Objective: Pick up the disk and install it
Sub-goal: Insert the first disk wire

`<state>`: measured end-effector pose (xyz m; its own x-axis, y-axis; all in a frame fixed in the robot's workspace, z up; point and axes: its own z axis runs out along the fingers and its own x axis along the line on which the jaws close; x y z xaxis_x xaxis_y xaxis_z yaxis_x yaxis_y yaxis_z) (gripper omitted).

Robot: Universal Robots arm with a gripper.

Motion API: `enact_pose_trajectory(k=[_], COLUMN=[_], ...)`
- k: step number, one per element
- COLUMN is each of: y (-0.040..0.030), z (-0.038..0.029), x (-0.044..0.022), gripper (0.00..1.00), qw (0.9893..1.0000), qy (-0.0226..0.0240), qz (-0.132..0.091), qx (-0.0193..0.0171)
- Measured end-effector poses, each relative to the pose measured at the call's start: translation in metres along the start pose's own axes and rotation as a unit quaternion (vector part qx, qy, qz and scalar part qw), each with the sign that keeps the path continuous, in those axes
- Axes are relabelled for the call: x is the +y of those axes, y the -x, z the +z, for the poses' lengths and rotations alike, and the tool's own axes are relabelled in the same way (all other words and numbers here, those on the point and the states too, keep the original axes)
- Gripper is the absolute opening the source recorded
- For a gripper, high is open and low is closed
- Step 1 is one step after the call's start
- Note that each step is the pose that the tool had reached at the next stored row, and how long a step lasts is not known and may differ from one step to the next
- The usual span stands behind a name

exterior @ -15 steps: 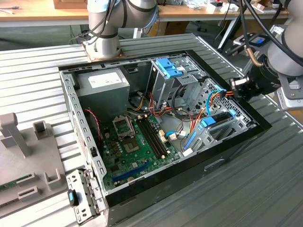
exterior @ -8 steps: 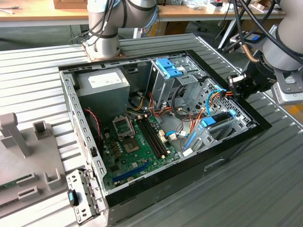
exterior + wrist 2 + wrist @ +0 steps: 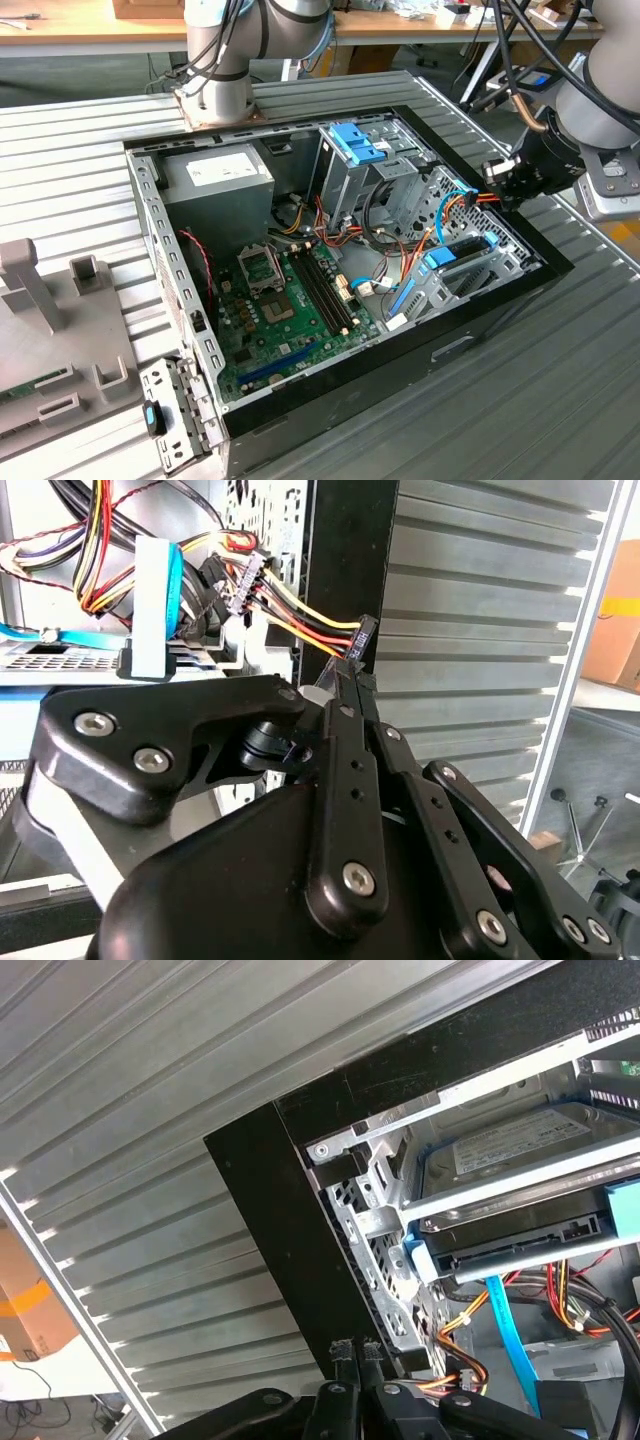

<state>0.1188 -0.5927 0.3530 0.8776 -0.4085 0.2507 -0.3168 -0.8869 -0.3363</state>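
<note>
The disk [image 3: 463,250], dark with blue side rails, lies flat inside the drive cage at the case's corner on the exterior view's right. In the first wrist view the disk [image 3: 520,1165] sits between the cage's metal rails, with a blue rail end showing. My gripper [image 3: 500,188] hovers over the case's black side wall just beyond that cage. Its fingers [image 3: 345,695] are pressed together on a black power connector [image 3: 364,635] with yellow, orange and red wires. In the first wrist view the gripper [image 3: 356,1352] is close to the wall's edge.
The open computer case [image 3: 470,345] lies on a ribbed metal table [image 3: 520,410]. A light-blue latch plate [image 3: 358,143] tops the upright bay. Motherboard [image 3: 290,310], power supply [image 3: 222,185], loose wire bundles and a blue data cable [image 3: 505,1335] fill the inside. A grey fixture [image 3: 50,300] stands at the exterior view's left.
</note>
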Motion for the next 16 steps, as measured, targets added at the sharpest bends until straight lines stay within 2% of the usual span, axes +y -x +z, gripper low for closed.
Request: enact_pose_trajectory(k=[4,5,9,10,11,12,16], y=[0.0000,0.0000,0.0007,0.0014,0.0015,0.0012,0.0010], z=[0.0000,0.0000,0.0005,0.0009,0.0023,0.0026,0.0019], x=[0.0000,0.0000,-0.0017,-0.0033,-0.0039,-0.0039,-0.0042], gripper=[0.15,0.22,0.22,0.22,0.22,0.22,0.22], qw=[1.0000,1.0000,1.0000,1.0000,0.9999,0.9999,0.9999], qy=[-0.0002,-0.0002,0.0000,0.0011,0.0094,0.0129,0.0133], qz=[0.000,0.000,0.000,-0.001,-0.004,-0.005,-0.005], qx=[-0.0001,-0.0001,0.0000,0.0004,0.0034,0.0047,0.0048])
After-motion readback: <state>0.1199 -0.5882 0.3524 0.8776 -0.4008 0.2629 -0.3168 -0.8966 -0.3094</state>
